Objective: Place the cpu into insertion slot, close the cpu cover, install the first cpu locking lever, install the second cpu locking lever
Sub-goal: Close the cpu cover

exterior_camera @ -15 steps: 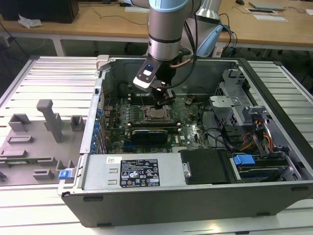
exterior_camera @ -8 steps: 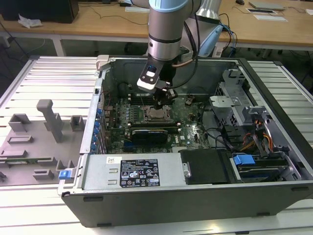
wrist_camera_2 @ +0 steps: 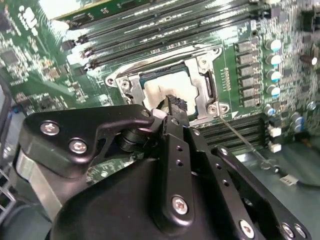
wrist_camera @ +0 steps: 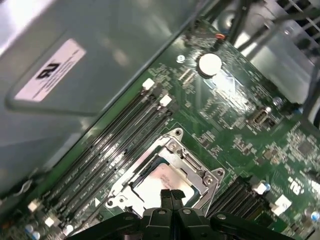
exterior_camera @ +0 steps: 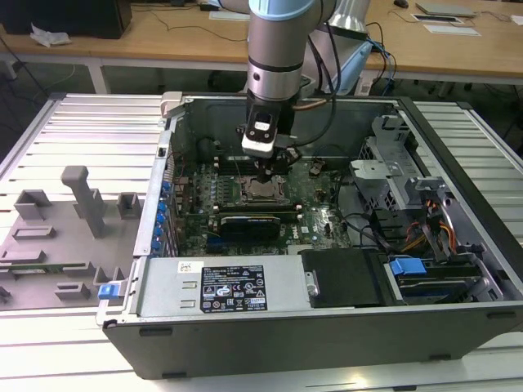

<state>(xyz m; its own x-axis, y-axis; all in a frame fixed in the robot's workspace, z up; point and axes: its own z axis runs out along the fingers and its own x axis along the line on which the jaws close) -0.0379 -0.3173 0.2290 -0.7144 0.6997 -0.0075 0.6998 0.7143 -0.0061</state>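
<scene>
- Your desk (exterior_camera: 73, 122) of ribbed metal carries the open computer case (exterior_camera: 327, 327), which lies on its side. A grey fixture tray (exterior_camera: 57, 237) sits beside it on the exterior view's left.
- Your arm (exterior_camera: 278, 49) reaches straight down into the case, over the green motherboard (exterior_camera: 319, 196).
- On the board, you see long black memory slots (wrist_camera: 115, 145) running along one side of the socket.
- Your end effector (wrist_camera: 171, 196) has its fingertips pressed together with nothing pinched between them. In both wrist views they stand right at the chip's top, near one edge of the window. You cannot tell whether they touch it.
- The insertion slot (wrist_camera_2: 209, 89) shows as a dark frame under the metal plate, directly below the end effector.
- The cpu cover (wrist_camera: 192, 161) lies down flat over the slot, its window open around the chip.
- The cpu (wrist_camera: 159, 179) sits inside the slot, its pale metal top showing through the window.
- A thin wire lever (wrist_camera_2: 240, 136) runs from one corner of the socket out across the board. It is not latched.
</scene>
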